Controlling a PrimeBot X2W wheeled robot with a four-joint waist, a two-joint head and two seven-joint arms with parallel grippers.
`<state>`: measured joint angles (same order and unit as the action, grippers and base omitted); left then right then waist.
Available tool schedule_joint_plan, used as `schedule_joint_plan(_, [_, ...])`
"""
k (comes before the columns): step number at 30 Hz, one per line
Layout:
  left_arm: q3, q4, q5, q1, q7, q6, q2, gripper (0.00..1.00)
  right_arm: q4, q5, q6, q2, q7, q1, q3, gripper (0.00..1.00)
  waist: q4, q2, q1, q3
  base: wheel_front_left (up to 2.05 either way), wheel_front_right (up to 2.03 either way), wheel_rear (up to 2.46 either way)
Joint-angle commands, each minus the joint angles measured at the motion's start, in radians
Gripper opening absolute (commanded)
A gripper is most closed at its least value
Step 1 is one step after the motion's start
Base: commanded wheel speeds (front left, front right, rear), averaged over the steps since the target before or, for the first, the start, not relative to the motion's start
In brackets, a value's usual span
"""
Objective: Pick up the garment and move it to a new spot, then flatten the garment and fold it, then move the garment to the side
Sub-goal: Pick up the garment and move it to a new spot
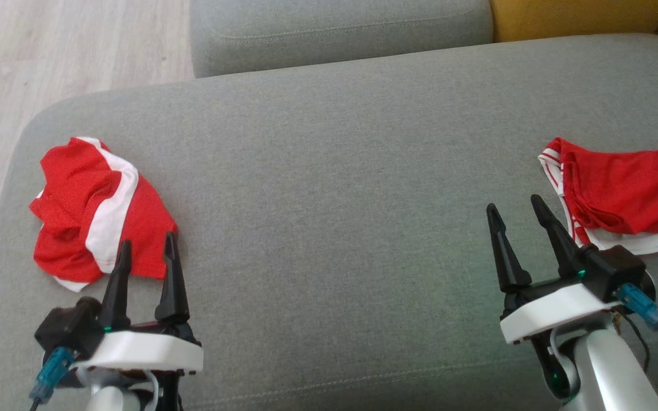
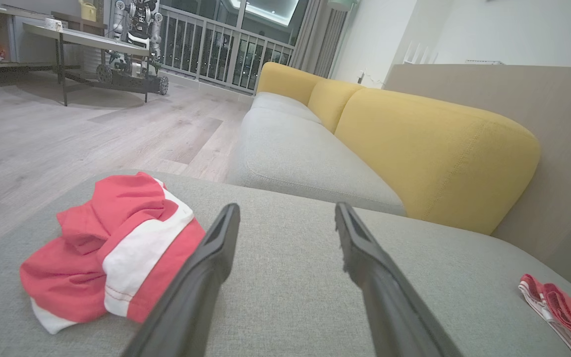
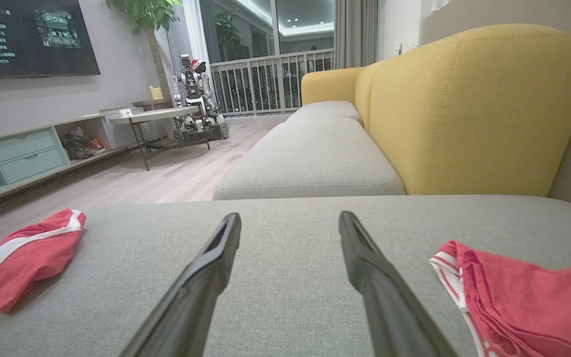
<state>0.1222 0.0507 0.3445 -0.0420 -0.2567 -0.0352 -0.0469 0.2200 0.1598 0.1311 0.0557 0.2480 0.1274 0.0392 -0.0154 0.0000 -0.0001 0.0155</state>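
Observation:
A crumpled red garment with a white band (image 1: 97, 208) lies at the left of the grey sofa seat (image 1: 334, 217); it also appears in the left wrist view (image 2: 112, 248) and the right wrist view (image 3: 23, 255). My left gripper (image 1: 148, 238) hovers open just in front of its near right edge, nothing between the fingers (image 2: 286, 206). A second red garment with white trim (image 1: 620, 191) lies at the seat's right edge, partly cut off by the frame (image 3: 523, 302). My right gripper (image 1: 514, 202) stands open and empty just left of it (image 3: 289, 214).
Another grey seat cushion (image 1: 340, 31) adjoins at the back, with yellow back cushions (image 3: 469, 109) along the right. Wooden floor (image 1: 49, 51) lies beyond the seat's left edge. A table with another robot (image 3: 191, 99) stands far off across the room.

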Motion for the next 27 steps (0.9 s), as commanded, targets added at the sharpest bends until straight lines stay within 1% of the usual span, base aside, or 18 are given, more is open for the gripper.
schedule_joint_plan(1, [-0.028,-0.03,0.0,0.04,-0.005,-0.002,-0.003,1.0,-0.034,0.003,0.0,-0.005,0.01,0.025,0.027,1.0,0.004,0.0,0.0001,0.002,0.0,0.0,0.0])
schedule_joint_plan(7, [-0.027,-0.035,0.006,0.049,-0.005,-0.006,-0.003,1.0,-0.043,0.003,0.0,-0.005,0.009,0.015,0.046,1.0,0.066,0.0,0.0001,0.01,0.0,0.0,0.0])
schedule_joint_plan(14, [-0.02,-0.04,0.006,0.041,-0.005,-0.008,-0.003,1.0,-0.048,0.001,0.0,-0.005,0.005,-0.003,0.057,1.0,0.184,0.0,0.0001,0.002,0.0,0.0,0.0])
schedule_joint_plan(19, [-0.039,-0.043,-0.001,0.021,-0.005,-0.01,-0.003,1.0,-0.045,0.007,0.0,-0.005,-0.001,-0.014,0.075,1.0,0.252,0.0,0.0001,-0.011,0.0,0.0,0.0])
schedule_joint_plan(23, [-0.053,-0.036,-0.004,0.009,-0.005,-0.007,-0.003,1.0,-0.042,0.01,0.0,-0.005,-0.006,-0.017,0.085,1.0,0.286,0.0,0.0001,-0.016,0.0,0.0,0.0])
schedule_joint_plan(27, [-0.07,-0.037,-0.008,0.007,-0.005,0.0,-0.003,1.0,-0.041,0.011,0.0,-0.005,-0.007,-0.017,0.093,1.0,0.295,0.0,0.0001,-0.015,0.0,0.0,0.0])
